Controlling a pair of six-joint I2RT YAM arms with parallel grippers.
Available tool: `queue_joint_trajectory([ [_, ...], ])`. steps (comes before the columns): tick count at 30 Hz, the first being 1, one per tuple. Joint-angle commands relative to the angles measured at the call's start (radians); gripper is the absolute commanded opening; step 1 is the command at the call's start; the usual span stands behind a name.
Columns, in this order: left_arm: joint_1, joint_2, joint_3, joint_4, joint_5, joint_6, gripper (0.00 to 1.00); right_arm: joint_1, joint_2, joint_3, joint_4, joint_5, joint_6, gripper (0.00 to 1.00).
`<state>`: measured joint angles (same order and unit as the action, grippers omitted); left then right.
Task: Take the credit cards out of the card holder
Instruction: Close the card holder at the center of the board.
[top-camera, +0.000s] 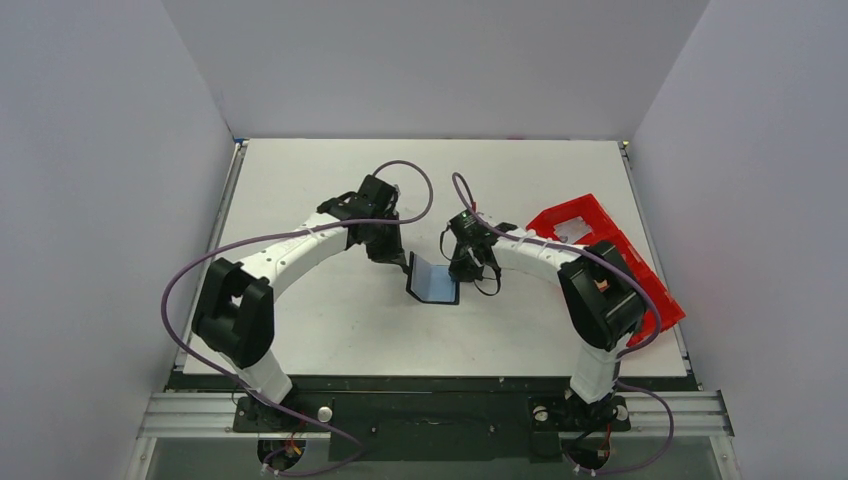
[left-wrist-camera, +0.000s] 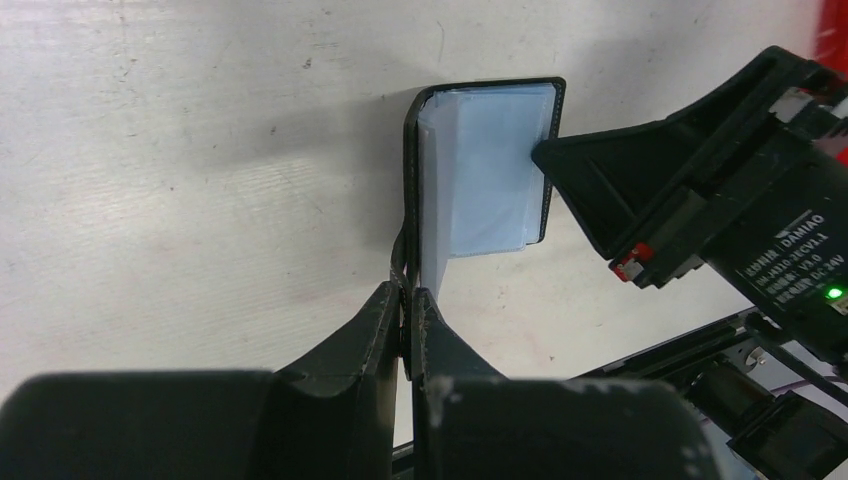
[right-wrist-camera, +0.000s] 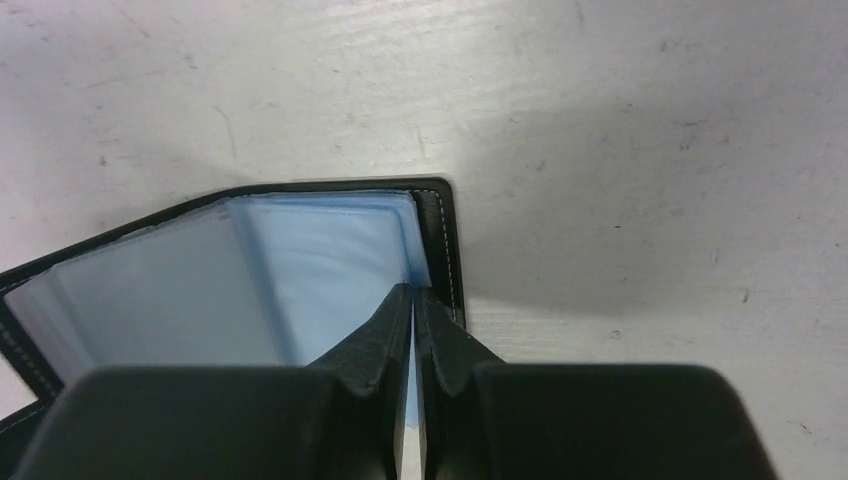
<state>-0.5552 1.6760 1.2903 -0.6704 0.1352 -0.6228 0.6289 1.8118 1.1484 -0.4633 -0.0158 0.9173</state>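
we see the card holder (top-camera: 433, 280) lying open on the table (top-camera: 330, 330), between our two arms. our left gripper (left-wrist-camera: 407, 298) is clamped tight on its black cover and holds that flap upright. our right gripper (right-wrist-camera: 412, 300) is pinched closed on the pale blue inner edge at the opposite side.

One holder (top-camera: 432, 279) lies open and there is one red tray (top-camera: 575, 215). There are two arms, the left arm (top-camera: 290, 250) and the right arm (top-camera: 540, 255). Each arm carries one pincer, so there are two: the left pincer (left-wrist-camera: 405, 295) and the right pincer (right-wrist-camera: 413, 295). There are two purple cables, the left cable (top-camera: 168, 285) and the right cable (top-camera: 456, 183). There is one counter (top-camera: 330, 330). The number of cards in the holder I cannot tell.
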Motion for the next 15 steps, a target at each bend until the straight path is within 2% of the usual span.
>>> queue_joint_trajectory([
  [1, -0.016, 0.011, 0.061, 0.008, 0.002, -0.012, 0.0, -0.017, -0.001, -0.031, 0.015, 0.047, 0.034, 0.02],
  [15, -0.015, 0.007, 0.063, -0.017, -0.032, -0.019, 0.0, -0.061, -0.07, -0.107, 0.043, 0.078, 0.049, 0.02],
])
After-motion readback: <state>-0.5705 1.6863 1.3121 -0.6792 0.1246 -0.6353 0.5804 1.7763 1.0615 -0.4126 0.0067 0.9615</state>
